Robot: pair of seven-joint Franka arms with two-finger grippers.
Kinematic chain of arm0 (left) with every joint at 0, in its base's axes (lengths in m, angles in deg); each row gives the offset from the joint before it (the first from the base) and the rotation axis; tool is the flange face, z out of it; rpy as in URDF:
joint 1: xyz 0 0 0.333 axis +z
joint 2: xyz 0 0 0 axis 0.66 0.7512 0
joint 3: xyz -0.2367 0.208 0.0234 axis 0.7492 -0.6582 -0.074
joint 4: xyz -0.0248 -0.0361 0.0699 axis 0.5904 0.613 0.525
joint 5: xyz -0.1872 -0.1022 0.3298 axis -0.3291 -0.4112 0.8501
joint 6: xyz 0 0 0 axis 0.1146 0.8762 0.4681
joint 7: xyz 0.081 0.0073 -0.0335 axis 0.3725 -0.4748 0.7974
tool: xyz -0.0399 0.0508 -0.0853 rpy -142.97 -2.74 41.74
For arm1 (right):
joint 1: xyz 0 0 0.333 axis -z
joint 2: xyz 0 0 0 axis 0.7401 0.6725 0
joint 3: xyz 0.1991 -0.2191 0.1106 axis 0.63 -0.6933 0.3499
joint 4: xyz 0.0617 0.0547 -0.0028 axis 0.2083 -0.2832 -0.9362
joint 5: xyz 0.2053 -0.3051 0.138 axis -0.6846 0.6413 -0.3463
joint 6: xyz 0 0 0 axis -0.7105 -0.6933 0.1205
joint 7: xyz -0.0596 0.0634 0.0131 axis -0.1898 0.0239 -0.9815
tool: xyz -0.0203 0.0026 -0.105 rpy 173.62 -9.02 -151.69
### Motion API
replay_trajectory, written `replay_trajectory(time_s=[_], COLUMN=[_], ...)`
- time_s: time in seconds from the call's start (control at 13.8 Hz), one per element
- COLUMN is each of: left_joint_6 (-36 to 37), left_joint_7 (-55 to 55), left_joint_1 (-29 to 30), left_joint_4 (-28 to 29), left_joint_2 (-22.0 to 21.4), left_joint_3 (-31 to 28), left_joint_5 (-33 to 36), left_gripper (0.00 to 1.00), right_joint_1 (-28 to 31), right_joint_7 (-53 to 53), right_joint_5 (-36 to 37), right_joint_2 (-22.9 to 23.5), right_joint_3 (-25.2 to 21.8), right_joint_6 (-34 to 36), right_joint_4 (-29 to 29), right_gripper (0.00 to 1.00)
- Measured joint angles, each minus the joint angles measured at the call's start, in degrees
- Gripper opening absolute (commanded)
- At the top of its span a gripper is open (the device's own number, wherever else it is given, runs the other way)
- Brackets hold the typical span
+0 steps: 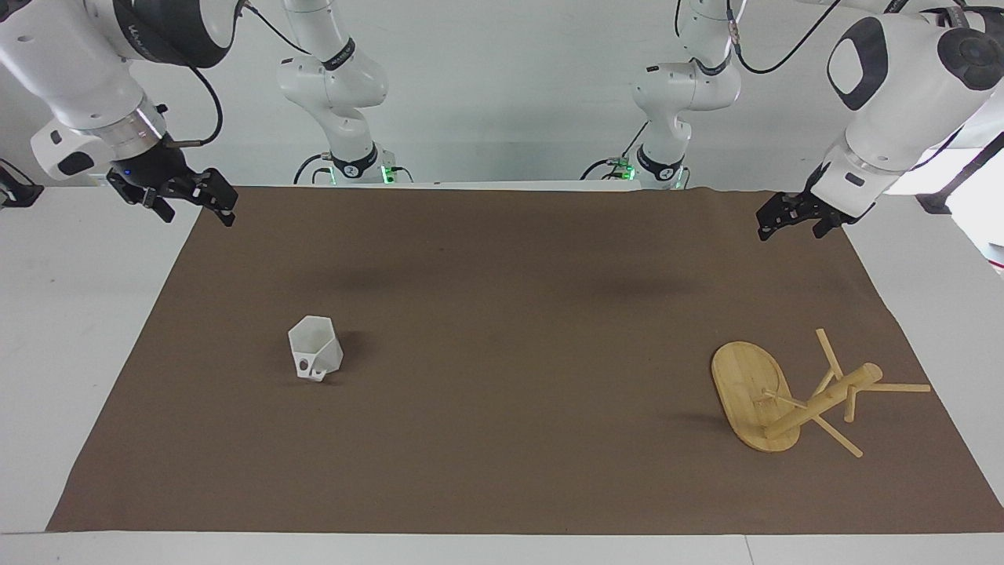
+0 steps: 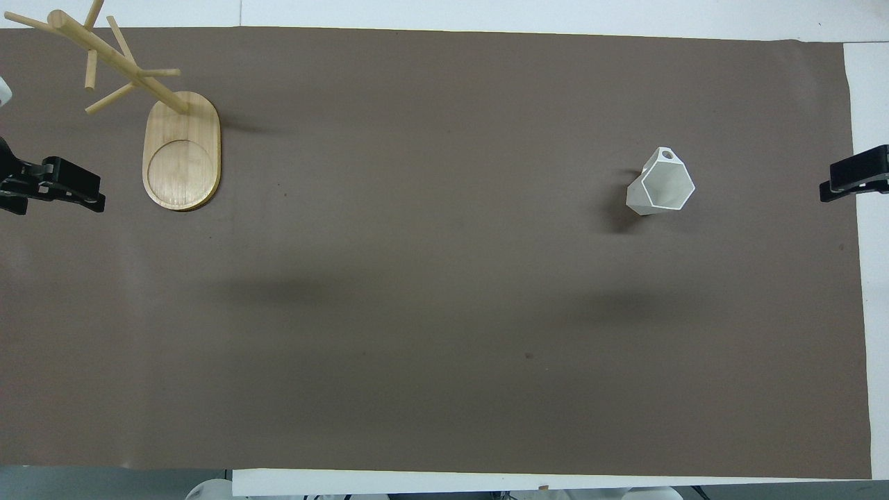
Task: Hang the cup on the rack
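Observation:
The white faceted cup (image 1: 315,349) stands upright on the brown mat toward the right arm's end, its handle turned away from the robots; it also shows in the overhead view (image 2: 663,182). The bamboo rack (image 1: 816,404) stands on its oval base toward the left arm's end, with several pegs bare; the overhead view shows it too (image 2: 182,153). My right gripper (image 1: 198,212) hangs open and empty over the mat's edge at its own end, well away from the cup. My left gripper (image 1: 791,227) hangs open and empty over the mat's edge at its end, apart from the rack.
The brown mat (image 1: 502,314) covers most of the white table. Both grippers show at the side edges of the overhead view, the left gripper (image 2: 80,191) and the right gripper (image 2: 844,182).

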Motion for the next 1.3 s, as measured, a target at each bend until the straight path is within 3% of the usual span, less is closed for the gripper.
replay_trajectory(time_s=[0.29,0.43,0.65,0.94,1.3], left_joint_6=[0.0,0.0,0.0,0.0,0.0], left_joint_7=[0.0,0.0,0.0,0.0,0.0], left_joint_1=[0.0,0.0,0.0,0.0,0.0], left_joint_4=[0.0,0.0,0.0,0.0,0.0], left_joint_2=[0.0,0.0,0.0,0.0,0.0], left_joint_3=[0.0,0.0,0.0,0.0,0.0], left_joint_5=[0.0,0.0,0.0,0.0,0.0], left_gripper=[1.0,1.0,1.0,1.0,1.0], right_joint_1=[0.0,0.08,2.42,9.13,16.59], right_joint_7=[-0.56,-7.13,-27.62,-56.84,-91.41], right_joint_5=[0.0,0.0,-2.21,-17.57,-35.07], right_joint_2=[0.0,0.07,1.19,6.73,14.52], right_joint_3=[0.03,0.05,-0.6,-4.77,-5.5], right_joint_6=[-0.01,-2.4,-5.86,-7.64,-5.1], right_joint_4=[-0.04,-0.25,-0.59,-0.8,-1.23], right_gripper=[1.0,1.0,1.0,1.0,1.0])
